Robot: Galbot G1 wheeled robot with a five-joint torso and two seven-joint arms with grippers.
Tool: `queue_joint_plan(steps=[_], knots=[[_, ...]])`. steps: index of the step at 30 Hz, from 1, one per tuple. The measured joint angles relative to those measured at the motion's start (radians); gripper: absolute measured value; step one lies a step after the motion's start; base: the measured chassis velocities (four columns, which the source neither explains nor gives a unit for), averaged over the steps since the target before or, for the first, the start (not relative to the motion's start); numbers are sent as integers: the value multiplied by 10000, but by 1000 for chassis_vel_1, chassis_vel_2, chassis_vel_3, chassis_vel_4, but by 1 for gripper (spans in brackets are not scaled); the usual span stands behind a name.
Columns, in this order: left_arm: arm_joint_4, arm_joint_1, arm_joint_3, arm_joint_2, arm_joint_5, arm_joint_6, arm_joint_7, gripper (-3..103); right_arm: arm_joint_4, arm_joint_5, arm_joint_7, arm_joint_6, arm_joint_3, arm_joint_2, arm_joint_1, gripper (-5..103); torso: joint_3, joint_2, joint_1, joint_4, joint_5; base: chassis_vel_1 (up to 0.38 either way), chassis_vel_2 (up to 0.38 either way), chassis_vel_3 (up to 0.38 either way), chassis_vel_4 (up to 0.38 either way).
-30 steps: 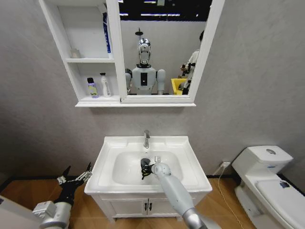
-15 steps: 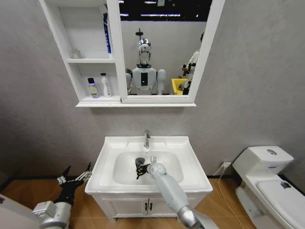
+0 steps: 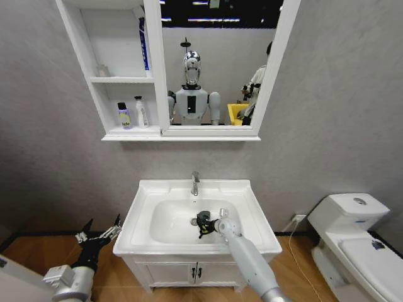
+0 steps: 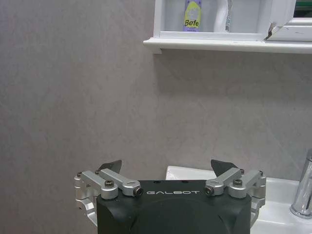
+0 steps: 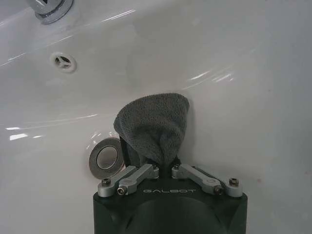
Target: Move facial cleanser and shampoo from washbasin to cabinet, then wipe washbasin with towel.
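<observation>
Head view: right gripper (image 3: 203,223) jaws pinch towel (image 5: 153,127) mid-washbasin (image 3: 141,207); left gripper (image 3: 101,237) spread wide, level toward the wall.

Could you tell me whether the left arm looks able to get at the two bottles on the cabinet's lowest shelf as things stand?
Probably yes. The left gripper is open and empty beside the washbasin, below the cabinet. Bare wall lies between it and the bottles, though it is a long upward reach.

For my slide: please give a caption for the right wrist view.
Right gripper presses the towel against the washbasin bowl.
</observation>
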Motion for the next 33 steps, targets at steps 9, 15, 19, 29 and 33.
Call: queue_joint_plan(steps=[9,15,19,29,33], knots=[[0,-1,0,0,0,1,3,100,-1502,-891,-575,446,-400,1041,848,6,0,0,0,3,1,0,0,0,0],[1,0,0,0,0,5,6,100,-2123,-1168,-951,802,-634,1635,1167,6,0,0,1,6,3,0,0,0,0],[0,-1,0,0,0,5,8,100,-2538,-1198,-1278,948,-643,1933,1400,6,-1,0,1,7,3,0,0,0,0],[0,0,0,0,0,5,12,100,-1690,-423,-842,720,-338,886,914,6,-2,1,0,5,4,0,0,0,0],[0,0,-1,0,0,5,13,100,-1050,29,-576,530,-70,417,583,6,-1,1,0,6,5,0,0,0,0]])
